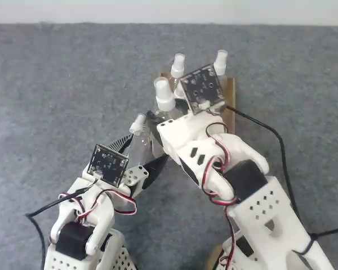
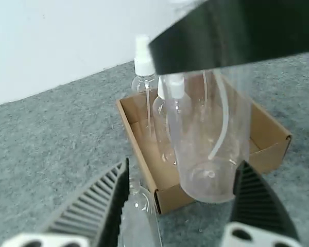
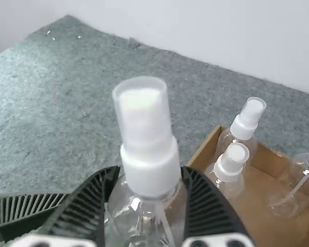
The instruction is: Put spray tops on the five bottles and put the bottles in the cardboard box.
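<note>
The right hand is clamped on the neck of a clear bottle, right under its white spray top, and holds it upright just outside the cardboard box. The left hand is spread wide and grips nothing, with its fingers on either side of that bottle's lower body. Three capped bottles stand inside the box. Two are close together and the third stands apart. The box sits on the grey counter.
</note>
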`<state>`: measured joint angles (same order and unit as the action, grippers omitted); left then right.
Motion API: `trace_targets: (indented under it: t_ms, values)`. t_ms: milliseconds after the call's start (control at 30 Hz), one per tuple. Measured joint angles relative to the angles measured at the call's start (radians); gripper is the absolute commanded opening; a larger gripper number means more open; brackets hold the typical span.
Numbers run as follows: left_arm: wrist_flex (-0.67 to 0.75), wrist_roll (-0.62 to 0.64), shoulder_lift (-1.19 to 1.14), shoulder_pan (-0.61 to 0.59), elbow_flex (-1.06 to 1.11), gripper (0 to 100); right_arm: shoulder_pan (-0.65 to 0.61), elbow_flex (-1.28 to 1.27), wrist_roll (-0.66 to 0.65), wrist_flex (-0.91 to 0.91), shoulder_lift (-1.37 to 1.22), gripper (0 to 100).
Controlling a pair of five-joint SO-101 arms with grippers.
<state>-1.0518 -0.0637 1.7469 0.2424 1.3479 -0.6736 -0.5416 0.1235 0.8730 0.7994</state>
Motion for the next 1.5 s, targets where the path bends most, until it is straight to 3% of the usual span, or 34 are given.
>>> trace_targets:
  t_ms: [167,333,500,867,1500]
  values:
    - [0.000,0.000,0.000,-0.017,0.000,30,0.115,-0.003,-0.061,-0.020,0.020,0.6]
    - [0.000,0.000,0.000,-0.143,0.000,21,0.310,-0.107,-0.072,-0.186,0.021,0.6]
    - [0.018,-0.011,0.000,-0.276,0.000,16,0.344,-0.279,-0.072,-0.388,0.009,0.6]
    - [0.023,-0.028,0.000,-0.296,0.000,16,0.411,-0.307,-0.072,-0.706,-0.253,0.6]
    - [0.025,-0.028,0.000,-0.296,0.020,16,0.466,-0.307,-0.072,-0.907,-0.529,0.6]
